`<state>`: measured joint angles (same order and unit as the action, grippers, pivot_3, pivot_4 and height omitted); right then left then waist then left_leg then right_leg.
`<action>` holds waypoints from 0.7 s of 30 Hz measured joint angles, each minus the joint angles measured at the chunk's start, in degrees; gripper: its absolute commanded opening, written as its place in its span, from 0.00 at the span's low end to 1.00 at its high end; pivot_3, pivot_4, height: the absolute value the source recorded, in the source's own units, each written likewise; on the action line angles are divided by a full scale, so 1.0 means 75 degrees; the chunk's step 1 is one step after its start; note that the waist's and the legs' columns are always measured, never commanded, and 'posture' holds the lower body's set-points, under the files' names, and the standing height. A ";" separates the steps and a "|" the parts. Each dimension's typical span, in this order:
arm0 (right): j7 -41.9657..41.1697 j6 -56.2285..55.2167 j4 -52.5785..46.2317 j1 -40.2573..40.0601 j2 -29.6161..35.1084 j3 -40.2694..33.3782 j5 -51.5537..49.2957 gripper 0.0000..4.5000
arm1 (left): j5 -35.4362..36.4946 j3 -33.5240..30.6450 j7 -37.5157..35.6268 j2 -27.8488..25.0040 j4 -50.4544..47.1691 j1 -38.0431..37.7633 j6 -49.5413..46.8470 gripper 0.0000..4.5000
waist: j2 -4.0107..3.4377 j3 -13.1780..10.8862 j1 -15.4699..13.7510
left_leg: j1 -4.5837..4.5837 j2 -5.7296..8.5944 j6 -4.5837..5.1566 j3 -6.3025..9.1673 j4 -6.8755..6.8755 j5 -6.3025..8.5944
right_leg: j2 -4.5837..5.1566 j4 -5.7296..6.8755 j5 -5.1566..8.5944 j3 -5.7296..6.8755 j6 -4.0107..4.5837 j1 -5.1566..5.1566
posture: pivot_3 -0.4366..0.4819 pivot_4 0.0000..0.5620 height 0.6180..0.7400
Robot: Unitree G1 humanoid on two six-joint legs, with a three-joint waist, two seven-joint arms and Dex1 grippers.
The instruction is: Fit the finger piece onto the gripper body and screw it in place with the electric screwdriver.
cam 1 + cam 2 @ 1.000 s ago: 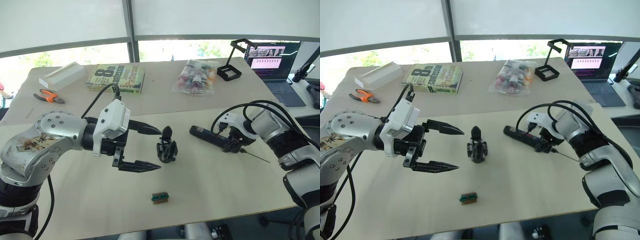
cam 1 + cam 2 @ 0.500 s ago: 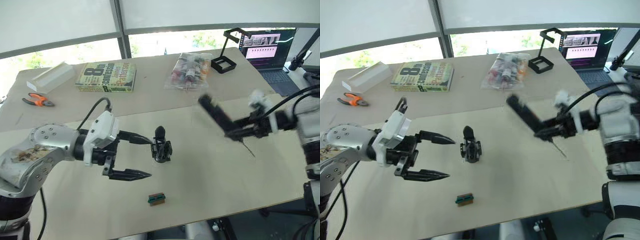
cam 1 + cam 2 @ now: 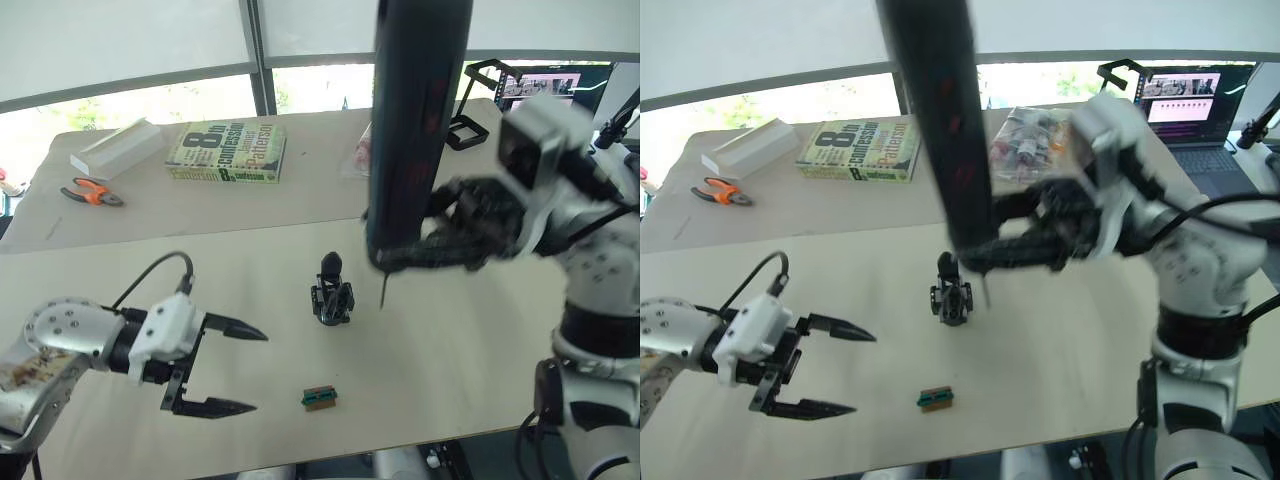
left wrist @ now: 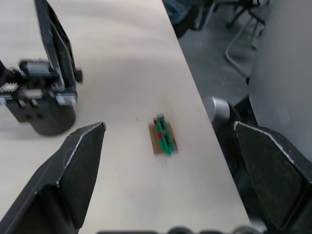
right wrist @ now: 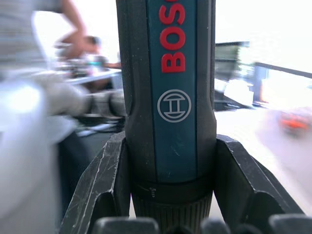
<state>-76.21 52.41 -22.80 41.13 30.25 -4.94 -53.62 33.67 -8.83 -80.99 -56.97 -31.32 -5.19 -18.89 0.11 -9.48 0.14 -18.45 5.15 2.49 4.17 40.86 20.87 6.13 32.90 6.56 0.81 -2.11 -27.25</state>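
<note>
**Screwdriver raised upright over the gripper body**

Since half a second ago the right gripper (image 3: 440,245) has swung the electric screwdriver (image 3: 412,130) from a low slant over the table's right side to a near-vertical stand, bit down, close to the head camera; the left gripper (image 3: 228,368) has drawn back from the gripper body (image 3: 333,296) toward the near left of the table.

One pale beige table (image 3: 480,340) carries the work, and a second one behind it butts against its far edge. Beyond them run windows with white blinds, and a laptop (image 3: 545,88) sits at the far right.

The right gripper's two fingers are clenched on the lower end of the screwdriver's barrel, which bears red lettering in the right wrist view (image 5: 170,92). Its thin bit (image 3: 383,290) points down just to the right of the single gripper body, which stands upright near the table's middle, apart from both grippers. The left gripper's fingers are spread wide and hold nothing; between them the left wrist view shows one small green-brown block (image 4: 163,139) lying near the front edge.

On the far table: one book (image 3: 228,152), one white box (image 3: 116,148), one pair of orange-handled pliers (image 3: 90,193), one clear bag of small items (image 3: 1025,140) and one black stand (image 3: 470,110).
</note>
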 measured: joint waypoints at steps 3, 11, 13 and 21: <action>-0.0236 -0.0321 -0.0196 -0.0357 -0.0205 0.0503 -0.0005 0.43 | -0.0697 0.0509 -0.0109 0.0288 0.0213 -0.0178 0.1042 1.00 | 0.0000 0.0000 0.0007 | 0.0000 0.0003 0.0002 -0.0007 0.0003 0.0001 | 0.0006 -0.0008 -0.0001 0.0003 0.0000 0.0001 | 0.48 0.27 0.98; -0.0517 -0.1313 -0.0350 -0.1239 -0.0199 0.1022 0.0331 0.43 | -0.1416 0.1210 0.0117 0.0667 0.0655 -0.0150 0.1977 1.00 | 0.0004 0.0000 0.0071 | 0.0016 -0.0003 -0.0003 -0.0013 0.0006 -0.0001 | 0.0004 0.0013 -0.0001 0.0000 0.0001 0.0003 | 0.48 0.27 0.98; -0.0498 -0.1525 -0.0351 -0.1281 -0.0194 0.1068 0.0417 0.43 | -0.1491 0.1254 0.0223 0.0703 0.0651 -0.0147 0.2017 1.00 | 0.0005 0.0000 0.0099 | 0.0025 -0.0004 -0.0003 -0.0016 0.0006 -0.0001 | 0.0004 0.0012 -0.0001 -0.0005 0.0001 0.0004 | 0.48 0.27 0.98; -0.0323 -0.2331 -0.0311 -0.1938 -0.0363 0.1539 0.0993 0.43 | -0.1911 0.1680 0.0835 0.1071 0.0679 -0.0357 0.2226 1.00 | 0.0006 0.0000 0.0087 | 0.0034 -0.0004 -0.0004 -0.0020 0.0012 -0.0001 | 0.0004 0.0013 -0.0001 -0.0008 0.0001 0.0011 | 0.48 0.27 0.98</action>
<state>-78.63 34.92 -25.13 26.59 27.53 6.60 -46.17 19.34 3.77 -74.72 -48.94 -26.23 -7.87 -2.20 0.16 -9.48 0.79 -18.20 5.11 2.46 4.01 40.95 20.86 6.16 33.00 6.55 0.75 -2.11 -27.17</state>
